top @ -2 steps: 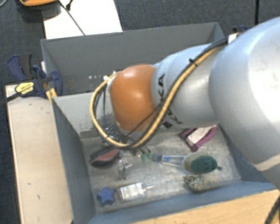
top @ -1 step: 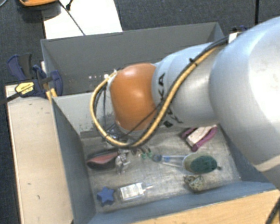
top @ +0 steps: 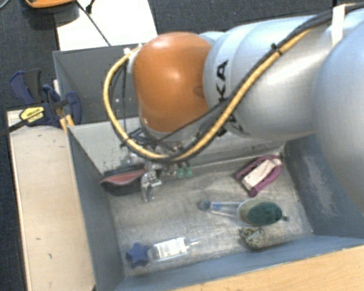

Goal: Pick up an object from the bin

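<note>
at the back left of the grey metal bin (top: 99, 216), under the arm's orange wrist cover (top: 172, 81): the hand (top: 149, 186), hanging low near the floor. apart or together, cannot tell from here; nothing seen clamped in it. just to its left, close against the back wall, a flat pinkish-red piece with a dark rim (top: 122, 179), touching the hand or barely clear of it, cannot say which. probably the thing to pick, being nearest, though not yet gripped.

well apart from the hand, on the bin floor: a maroon rectangular packet with a pale label (top: 261, 172) toward the back right, a clear plastic scoop with a blue tip (top: 220, 207) in the middle, a dark green round pad (top: 263, 213) at the scoop's wide end, a speckled brownish lump (top: 254, 237) just in front, and at the front left a small blue star-shaped piece (top: 137, 253) beside a clear little bottle (top: 171, 248).

judged as the approach step, before any grasp. next: shift left to straddle the pinkish-red piece, settle to the floor, close across its narrow width, then lift straight up. worth minding the back wall so near, and the thinness of the piece, easy to lose from a shallow pinch.
</note>
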Controlling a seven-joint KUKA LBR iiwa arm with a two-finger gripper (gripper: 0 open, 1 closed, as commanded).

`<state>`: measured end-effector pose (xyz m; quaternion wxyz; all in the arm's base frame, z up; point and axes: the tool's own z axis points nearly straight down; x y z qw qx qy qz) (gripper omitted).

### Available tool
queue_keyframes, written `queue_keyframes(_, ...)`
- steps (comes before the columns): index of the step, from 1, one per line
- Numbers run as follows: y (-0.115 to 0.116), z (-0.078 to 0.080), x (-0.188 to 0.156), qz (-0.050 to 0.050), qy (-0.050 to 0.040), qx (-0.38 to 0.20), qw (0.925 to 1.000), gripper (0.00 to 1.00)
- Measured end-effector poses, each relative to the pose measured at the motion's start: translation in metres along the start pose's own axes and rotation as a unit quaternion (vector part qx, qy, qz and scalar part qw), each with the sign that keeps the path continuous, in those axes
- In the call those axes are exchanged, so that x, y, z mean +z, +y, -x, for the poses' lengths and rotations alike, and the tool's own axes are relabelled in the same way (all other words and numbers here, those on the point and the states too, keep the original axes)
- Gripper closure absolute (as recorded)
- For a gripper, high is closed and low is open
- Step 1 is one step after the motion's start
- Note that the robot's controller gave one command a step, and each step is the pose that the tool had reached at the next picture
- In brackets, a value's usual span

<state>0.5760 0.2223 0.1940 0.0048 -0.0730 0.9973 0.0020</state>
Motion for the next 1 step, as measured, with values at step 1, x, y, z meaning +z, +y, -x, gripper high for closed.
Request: queue_keyframes(1, -0.0644, -0.033, -0.1115, -0.001, 0.001, -0.153, 0.9882, 1.0)
